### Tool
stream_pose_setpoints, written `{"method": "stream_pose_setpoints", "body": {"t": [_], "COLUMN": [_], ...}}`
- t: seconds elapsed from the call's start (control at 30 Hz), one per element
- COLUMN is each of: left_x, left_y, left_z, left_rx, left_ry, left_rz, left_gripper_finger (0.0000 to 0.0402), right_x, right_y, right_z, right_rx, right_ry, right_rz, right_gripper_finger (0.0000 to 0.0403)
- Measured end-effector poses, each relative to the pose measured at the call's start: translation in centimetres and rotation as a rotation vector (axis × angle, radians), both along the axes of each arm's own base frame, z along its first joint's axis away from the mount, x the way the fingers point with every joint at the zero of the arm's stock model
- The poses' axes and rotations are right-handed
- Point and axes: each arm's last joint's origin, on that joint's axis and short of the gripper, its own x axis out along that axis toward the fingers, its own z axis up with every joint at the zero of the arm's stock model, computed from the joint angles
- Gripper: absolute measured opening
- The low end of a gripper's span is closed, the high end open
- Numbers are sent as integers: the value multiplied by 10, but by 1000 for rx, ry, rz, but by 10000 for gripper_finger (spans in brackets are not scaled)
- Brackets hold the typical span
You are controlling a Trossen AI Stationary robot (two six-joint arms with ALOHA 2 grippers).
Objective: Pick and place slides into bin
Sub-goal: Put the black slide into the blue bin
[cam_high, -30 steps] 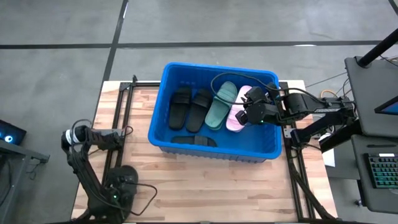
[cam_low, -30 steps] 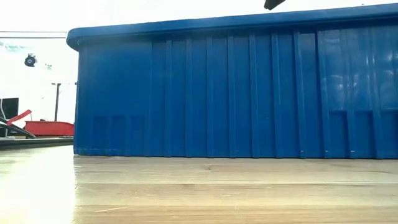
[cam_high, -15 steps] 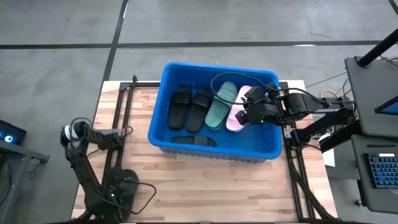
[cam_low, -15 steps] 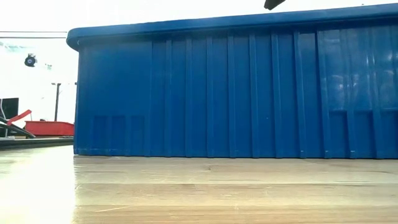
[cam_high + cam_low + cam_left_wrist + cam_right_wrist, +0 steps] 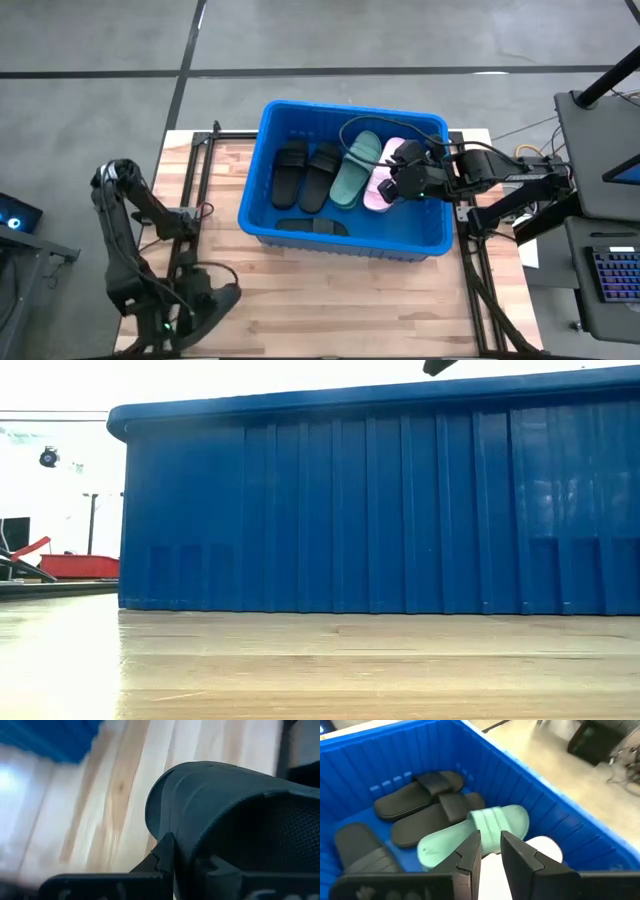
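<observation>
Right gripper over bin, fingers slightly parted, empty above pink slide; judged release done. Left gripper pinching dark slide, ready for transfer.

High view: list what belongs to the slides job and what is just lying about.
Job: bin; black slides, green slide, pink slide inside it; dark slide in left gripper; right gripper above bin.
Lying about: keyboard, cables.

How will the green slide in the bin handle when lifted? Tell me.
Probably light and slightly bendy: the green slide looks like moulded foam. Its matte surface should grip well. It touches the pink slide, beside the right gripper, so lifting may drag that.
</observation>
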Motion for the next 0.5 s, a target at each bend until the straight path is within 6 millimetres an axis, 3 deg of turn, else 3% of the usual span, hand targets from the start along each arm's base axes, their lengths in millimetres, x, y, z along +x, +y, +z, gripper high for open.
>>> {"method": "stream_pose_setpoints", "body": {"t": [0.1, 0.27, 0.5], "left_x": [-1, 4, 22], "left_y": [12, 25, 51], "left_z": [18, 44, 82], "left_rx": [-9, 90, 245], "left_ry": [-139, -532, -738], "left_rz": [-15, -56, -165], "left_gripper_finger": [1, 0, 0], "right_x": [2, 14, 38], "right_y": [1, 4, 18], "right_z": [0, 9, 41], "right_rx": [41, 86, 100], "right_ry": [-30, -165, -412], "right_rz": [5, 72, 565], "right_gripper_finger": [66, 66, 66]}}
